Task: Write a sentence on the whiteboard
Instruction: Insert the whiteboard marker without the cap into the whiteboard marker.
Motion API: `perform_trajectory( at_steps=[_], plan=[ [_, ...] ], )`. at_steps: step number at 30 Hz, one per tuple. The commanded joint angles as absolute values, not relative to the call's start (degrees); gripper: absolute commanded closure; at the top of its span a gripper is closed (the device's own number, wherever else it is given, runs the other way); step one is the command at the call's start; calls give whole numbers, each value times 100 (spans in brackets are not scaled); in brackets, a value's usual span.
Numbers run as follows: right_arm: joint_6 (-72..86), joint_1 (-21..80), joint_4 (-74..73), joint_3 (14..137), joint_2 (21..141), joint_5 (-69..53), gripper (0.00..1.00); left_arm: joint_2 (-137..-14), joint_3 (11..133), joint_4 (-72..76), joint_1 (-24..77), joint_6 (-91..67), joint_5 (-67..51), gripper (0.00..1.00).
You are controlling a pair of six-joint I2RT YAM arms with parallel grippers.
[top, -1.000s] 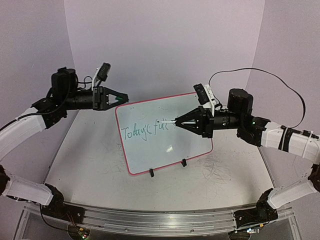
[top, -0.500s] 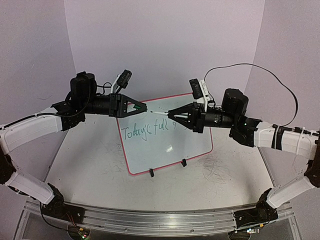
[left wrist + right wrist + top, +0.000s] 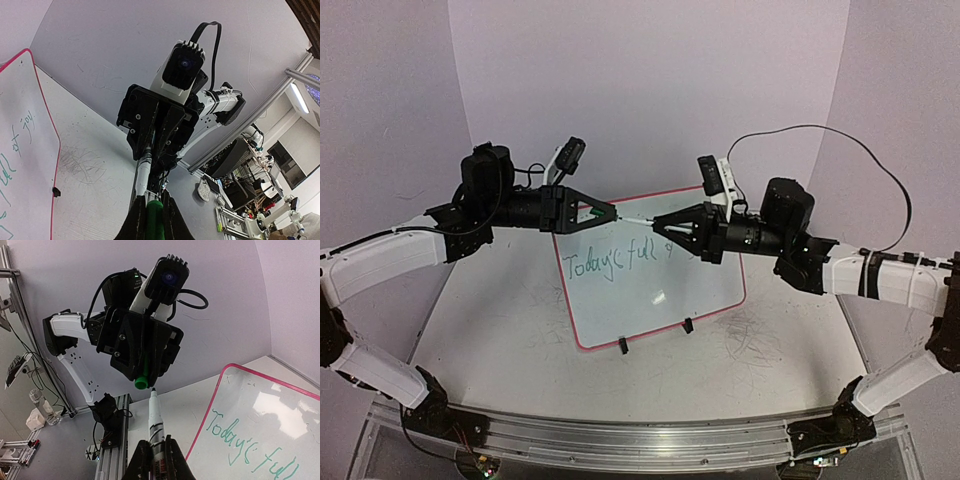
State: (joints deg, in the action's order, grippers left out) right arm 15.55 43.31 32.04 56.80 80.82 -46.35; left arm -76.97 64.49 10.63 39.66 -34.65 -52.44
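— Two arms (image 3: 390, 255) over the desk (image 3: 490, 320); where's the whiteboard (image 3: 700, 285)?
— Mid-desk, with the green sentence (image 3: 607, 258) across it. Above its far edge the right jaws clamp the pen (image 3: 638, 224) and the left jaws pinch a green cap (image 3: 608, 213), pen tip facing it, just apart.

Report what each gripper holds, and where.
The left gripper pinches the green cap by its sides; the right gripper grips the pen by its rear barrel.

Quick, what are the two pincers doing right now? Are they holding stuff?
Left pincer: shut on the green cap.
Right pincer: shut on the pen.
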Motion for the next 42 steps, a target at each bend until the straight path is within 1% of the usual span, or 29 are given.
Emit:
perform_trajectory(
  at_steps=[1, 8, 29, 42],
  plan=[
    [1617, 4378, 3537, 5814, 8112, -4679, 100, -7675, 6524, 1407, 3990, -3524, -5260, 100],
    [1588, 4379, 3561, 5623, 7890, -4693, 100, -7630, 6454, 1417, 3990, -3498, -5149, 100],
    [1587, 4456, 3735, 5528, 7805, -4510, 100, -7666, 6387, 1418, 3990, -3490, -5160, 100],
    [1675, 4475, 3850, 5695, 8091, -4561, 100, -7649, 6407, 1418, 3999, -3489, -5209, 100]
  ],
)
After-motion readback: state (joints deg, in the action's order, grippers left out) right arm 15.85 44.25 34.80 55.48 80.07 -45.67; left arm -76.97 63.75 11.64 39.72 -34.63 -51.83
